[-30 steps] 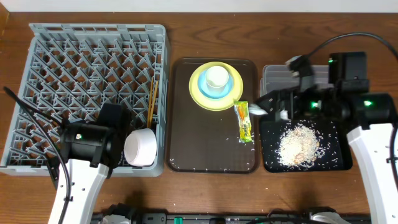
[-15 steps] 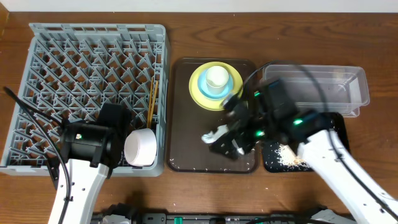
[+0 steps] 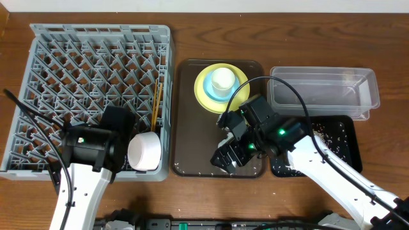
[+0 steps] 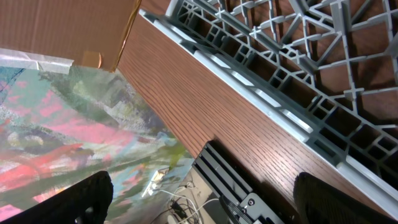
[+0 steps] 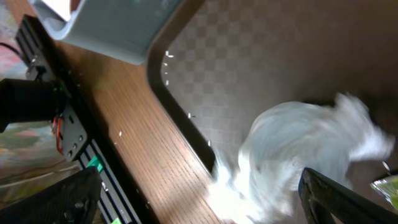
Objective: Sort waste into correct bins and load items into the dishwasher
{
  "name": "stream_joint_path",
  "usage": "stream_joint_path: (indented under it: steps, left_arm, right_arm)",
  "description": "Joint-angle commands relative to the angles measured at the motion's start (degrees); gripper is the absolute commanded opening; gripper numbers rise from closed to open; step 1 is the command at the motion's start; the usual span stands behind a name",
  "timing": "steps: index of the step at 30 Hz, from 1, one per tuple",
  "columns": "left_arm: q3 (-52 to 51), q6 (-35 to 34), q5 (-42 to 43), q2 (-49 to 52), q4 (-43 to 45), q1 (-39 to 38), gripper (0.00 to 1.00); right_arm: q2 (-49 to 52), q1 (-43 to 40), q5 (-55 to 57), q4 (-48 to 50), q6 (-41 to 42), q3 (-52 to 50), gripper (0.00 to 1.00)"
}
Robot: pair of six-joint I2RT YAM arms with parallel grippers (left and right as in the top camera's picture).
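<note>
My right gripper (image 3: 229, 156) hangs over the front right corner of the brown serving tray (image 3: 192, 128). In the right wrist view the gripper (image 5: 205, 196) is open, and a blurred crumpled white tissue (image 5: 298, 155) is in the air above the tray between its fingers. A sliver of the green wrapper (image 5: 389, 184) shows at the right edge. The yellow plate (image 3: 206, 97) holds the light-blue dish (image 3: 233, 92) and white cup (image 3: 223, 79). My left gripper (image 4: 199, 199) is open and empty at the front edge of the grey dish rack (image 3: 64, 64), next to the white bowl (image 3: 144, 151). The chopsticks (image 3: 156, 102) lie in the rack.
The clear tub (image 3: 323, 92) stands at the back right. The black tray (image 3: 339, 137) in front of it holds rice-like crumbs and is partly covered by my right arm. Stray crumbs lie along the brown tray's front rim (image 5: 180, 87).
My right arm has swung left from over the bins to the brown tray's front right corner, now covering the wrapper in the overhead view. The left arm has not moved.
</note>
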Motion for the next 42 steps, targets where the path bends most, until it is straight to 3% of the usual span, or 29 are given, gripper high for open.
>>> stream_joint_path:
  steps: [1, 11, 15, 21, 27, 33, 34, 37, 42]
  left_arm:
    - [0.1, -0.5, -0.2, -0.2, -4.2, 0.2, 0.94]
    - [0.1, -0.5, -0.2, -0.2, -4.2, 0.2, 0.93]
    - [0.1, -0.5, -0.2, -0.2, -4.2, 0.2, 0.93]
    - [0.1, -0.5, -0.2, -0.2, -4.2, 0.2, 0.94]
    - [0.1, -0.5, -0.2, -0.2, -4.2, 0.2, 0.94]
    - [0.1, -0.5, -0.2, -0.2, -4.2, 0.2, 0.93]
    - [0.1, -0.5, -0.2, -0.2, -4.2, 0.2, 0.93]
    - [0.1, -0.5, -0.2, -0.2, -4.2, 0.2, 0.93]
    - [0.1, -0.5, -0.2, -0.2, -4.2, 0.2, 0.93]
  right_arm:
    - [0.2, 0.2, 1.7, -0.3, 1.8, -0.2, 0.99]
    - [0.2, 0.3, 5.7, -3.8, 1.8, -0.3, 0.99]
    - [0.3, 0.3, 16.9, -9.7, 3.0, -0.5, 0.99]
    - [0.7, 0.3, 36.6, -14.4, 14.1, -0.7, 0.99]
    - [1.2, 0.3, 32.3, -12.1, 14.1, -0.7, 0.99]
    - [1.8, 0.3, 32.3, -12.3, 14.1, -0.7, 0.84]
    - [2.0, 0.3, 32.3, -12.4, 14.1, -0.7, 0.84]
    - [2.3, 0.3, 32.3, -12.7, 14.1, -0.8, 0.99]
    - [3.9, 1.1, 31.2, -10.3, 14.5, -1.1, 0.98]
